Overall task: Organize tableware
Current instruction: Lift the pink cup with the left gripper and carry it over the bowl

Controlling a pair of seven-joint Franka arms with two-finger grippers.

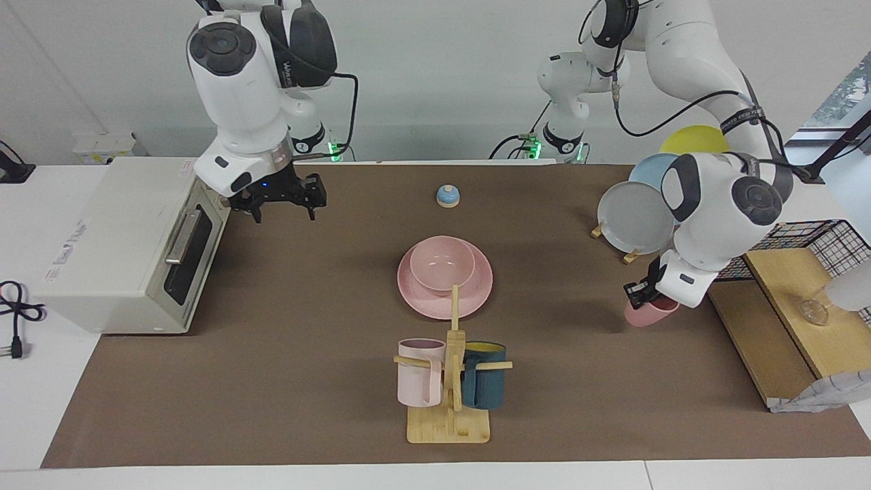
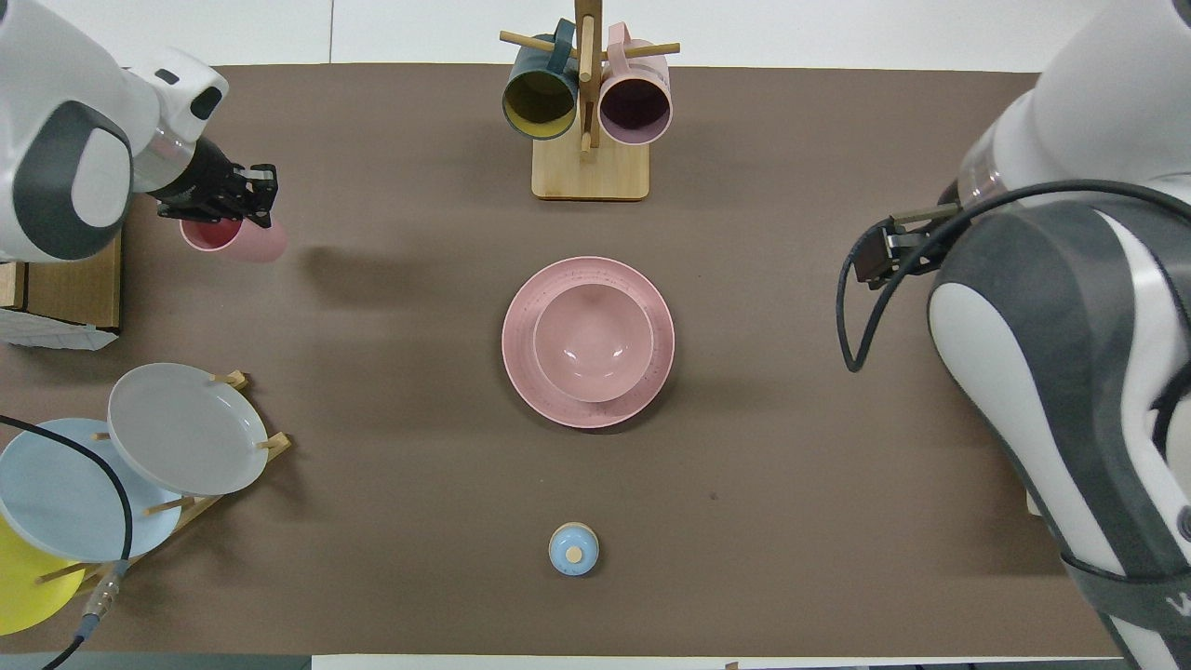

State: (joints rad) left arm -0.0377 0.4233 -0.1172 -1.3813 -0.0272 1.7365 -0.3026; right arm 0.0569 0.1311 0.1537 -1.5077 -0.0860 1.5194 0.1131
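The pink plate (image 1: pixel 422 299) (image 2: pixel 526 381) lies at the middle of the table with the pink bowl (image 1: pixel 442 264) (image 2: pixel 592 342) standing on it. My left gripper (image 1: pixel 643 292) (image 2: pixel 223 200) is shut on the rim of the pink tumbler cup (image 1: pixel 653 314) (image 2: pixel 244 240). It holds the cup tilted, just above the mat at the left arm's end of the table, beside the wooden board. My right gripper (image 1: pixel 282 203) (image 2: pixel 884 251) is open and empty. It hangs over the mat next to the toaster oven and is moving.
A toaster oven (image 1: pixel 129 245) stands at the right arm's end. A wooden mug tree (image 1: pixel 450 422) (image 2: pixel 589 167) holds a pale pink and a teal mug. A rack with gray (image 1: pixel 633 218), blue and yellow plates, a wooden board (image 1: pixel 782 327), a wire basket and a small blue bell (image 1: pixel 447 196) are also here.
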